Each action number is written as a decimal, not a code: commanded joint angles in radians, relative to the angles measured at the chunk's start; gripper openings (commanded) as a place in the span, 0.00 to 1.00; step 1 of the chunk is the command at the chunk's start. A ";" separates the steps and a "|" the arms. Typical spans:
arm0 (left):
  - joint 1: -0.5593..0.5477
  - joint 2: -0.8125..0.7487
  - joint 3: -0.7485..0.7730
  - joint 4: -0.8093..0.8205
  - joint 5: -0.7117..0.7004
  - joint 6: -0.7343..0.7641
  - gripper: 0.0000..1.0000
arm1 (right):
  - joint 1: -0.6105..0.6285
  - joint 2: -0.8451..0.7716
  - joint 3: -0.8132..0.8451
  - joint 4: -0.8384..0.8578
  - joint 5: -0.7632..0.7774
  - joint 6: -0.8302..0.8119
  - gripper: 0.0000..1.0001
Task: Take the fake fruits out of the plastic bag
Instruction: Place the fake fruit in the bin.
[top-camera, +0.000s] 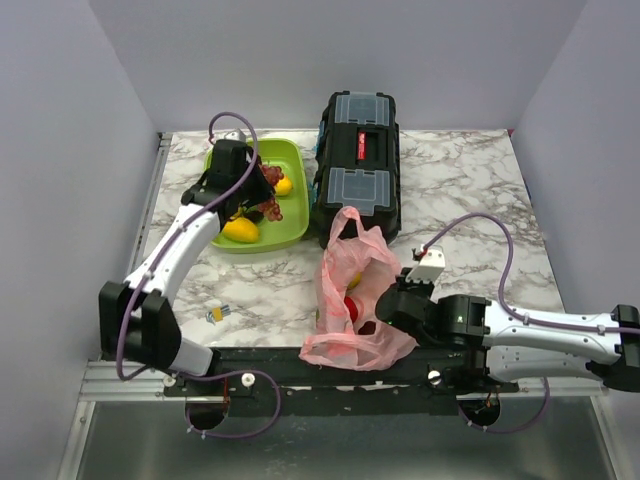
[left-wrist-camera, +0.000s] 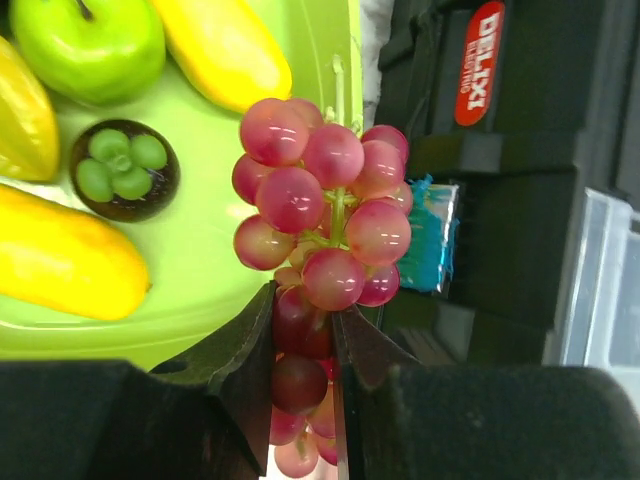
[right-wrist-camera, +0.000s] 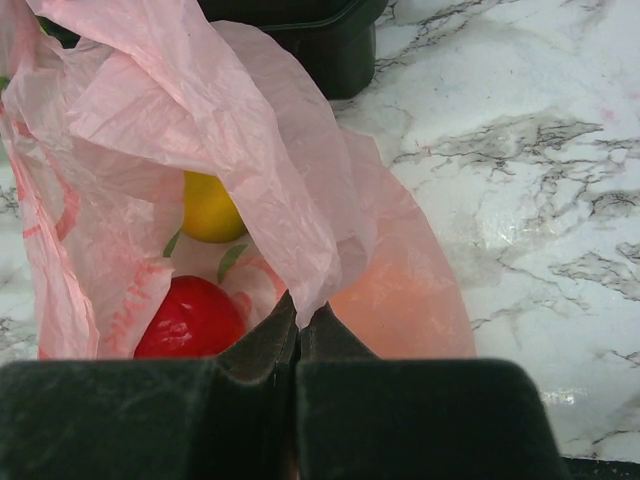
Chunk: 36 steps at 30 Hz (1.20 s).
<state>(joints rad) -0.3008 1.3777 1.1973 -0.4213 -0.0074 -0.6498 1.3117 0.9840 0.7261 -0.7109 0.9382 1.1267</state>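
Right jaws pressed together on plastic bag (right-wrist-camera: 200, 120); left jaws pinching grape bunch (left-wrist-camera: 320, 200).

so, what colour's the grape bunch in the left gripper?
Grape bunch: pinkish red, green stem; best in the left wrist view.

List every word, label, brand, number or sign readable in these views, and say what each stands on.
"DELIXI": white letters on the red label of the black plastic toolbox, seen sideways in the left wrist view.
Smaller line beneath it on the same label: too blurred to read.
Red print on the thin translucent pink plastic bag: crumpled, unreadable.
Nothing else legible in any view.
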 joint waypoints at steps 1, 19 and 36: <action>0.110 0.197 0.122 -0.064 0.333 -0.102 0.00 | 0.003 -0.020 -0.024 0.013 0.002 0.000 0.01; 0.172 0.378 0.061 0.082 0.515 -0.137 0.58 | 0.002 -0.043 -0.024 -0.005 -0.002 0.017 0.01; 0.031 -0.220 -0.288 0.125 0.537 0.021 0.68 | 0.003 0.010 -0.053 0.212 -0.171 -0.179 0.01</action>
<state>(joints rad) -0.1879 1.3365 1.0321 -0.3271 0.4717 -0.7265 1.3117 0.9882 0.7059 -0.6476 0.8555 1.0428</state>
